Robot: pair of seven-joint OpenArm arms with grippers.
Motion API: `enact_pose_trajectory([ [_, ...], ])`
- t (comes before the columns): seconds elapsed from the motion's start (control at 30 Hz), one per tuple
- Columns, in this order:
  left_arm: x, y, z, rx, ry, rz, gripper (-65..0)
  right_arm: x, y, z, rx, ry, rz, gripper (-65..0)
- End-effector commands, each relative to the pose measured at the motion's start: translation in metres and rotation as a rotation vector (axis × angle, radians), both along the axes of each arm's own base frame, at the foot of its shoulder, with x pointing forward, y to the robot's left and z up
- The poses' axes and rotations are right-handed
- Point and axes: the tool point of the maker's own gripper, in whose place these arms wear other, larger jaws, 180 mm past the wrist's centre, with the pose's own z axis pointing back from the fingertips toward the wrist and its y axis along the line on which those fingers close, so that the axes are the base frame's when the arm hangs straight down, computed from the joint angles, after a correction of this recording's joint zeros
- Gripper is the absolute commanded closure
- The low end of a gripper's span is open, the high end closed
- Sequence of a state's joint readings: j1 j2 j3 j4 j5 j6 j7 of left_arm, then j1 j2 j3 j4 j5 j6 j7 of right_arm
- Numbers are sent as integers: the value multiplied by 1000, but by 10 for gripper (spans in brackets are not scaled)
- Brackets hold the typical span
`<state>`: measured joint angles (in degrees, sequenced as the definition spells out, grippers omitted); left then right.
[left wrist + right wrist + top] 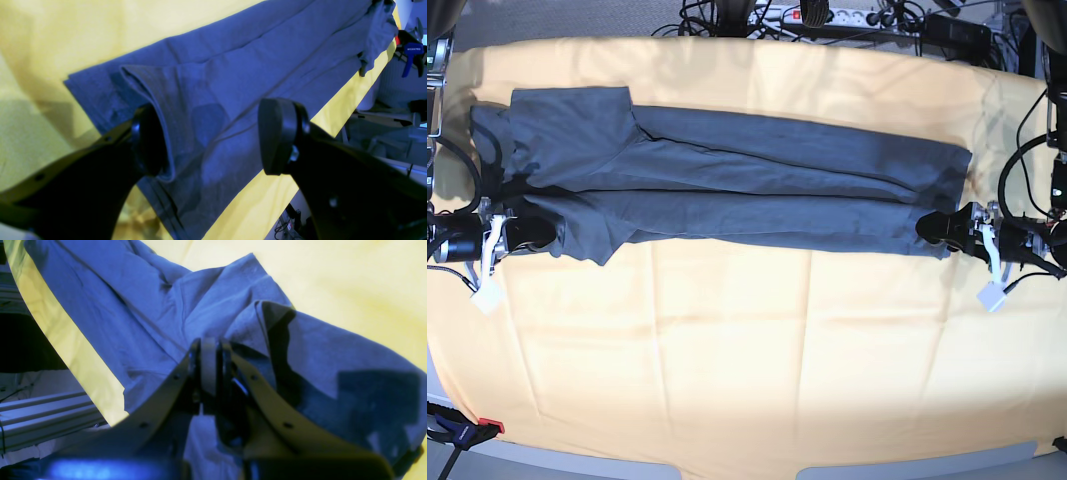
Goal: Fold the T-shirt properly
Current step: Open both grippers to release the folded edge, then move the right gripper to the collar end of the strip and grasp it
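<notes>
1. The right gripper [210,368] has its jaws pressed together on a pinch of the T-shirt [140,323]; a strip of the cloth shows between the two pads in the right wrist view.
2. Just beyond that gripper a fold of the shirt stands up in a ridge, and a sleeve end lies farther out on the pale yellow-orange table cloth [350,276].
3. The left gripper [213,138] stands wide apart. One pad sits under a lifted hem edge of the shirt; the other hangs over the fabric near its border, and whether it touches cannot be told.
4. Away from the left gripper the shirt runs as a long folded band toward the other arm, where its far end is bunched.
5. Beyond that bunched end a blue-handled clamp [412,55] grips the table edge.
6. From above, the shirt lies stretched between the two grippers, on the far half of the cloth-covered table [747,380].
</notes>
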<state>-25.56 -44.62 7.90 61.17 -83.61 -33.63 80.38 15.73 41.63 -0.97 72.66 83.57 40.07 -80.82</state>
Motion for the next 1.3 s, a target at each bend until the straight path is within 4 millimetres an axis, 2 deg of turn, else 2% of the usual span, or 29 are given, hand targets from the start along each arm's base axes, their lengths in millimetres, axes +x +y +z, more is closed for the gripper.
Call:
enact_pose_trajectory([
  [0.0, 10, 5, 19, -8, -54, 6, -441, 8, -8, 18, 2, -50, -13, 0],
  [0.23, 10, 5, 19, 9, -103, -38, -441, -6, 4, 16, -18, -59, 44, 0],
  [0.4, 10, 5, 19, 8, -103, -38, -441, -26, 21, 19, -52, -85, 132, 0],
  [0.5, 10, 5, 19, 8, -103, -38, -441, -37, 22, 19, -79, -87, 169, 0],
  [0.73, 10, 4, 19, 5, -104, -38, -441, -48, 13, 16, -116, -62, 180, 0],
  [0.97, 10, 4, 20, 5, -104, -38, -441, -71, -4, -15, -225, 27, 179, 0],
  [1.13, 10, 7, 20, 12, -102, -37, -441, -71, -20, -15, -294, 34, 176, 0],
  [1.27, 9, 17, 23, 35, -102, -26, -441, -73, -27, -18, -324, 44, 175, 0],
])
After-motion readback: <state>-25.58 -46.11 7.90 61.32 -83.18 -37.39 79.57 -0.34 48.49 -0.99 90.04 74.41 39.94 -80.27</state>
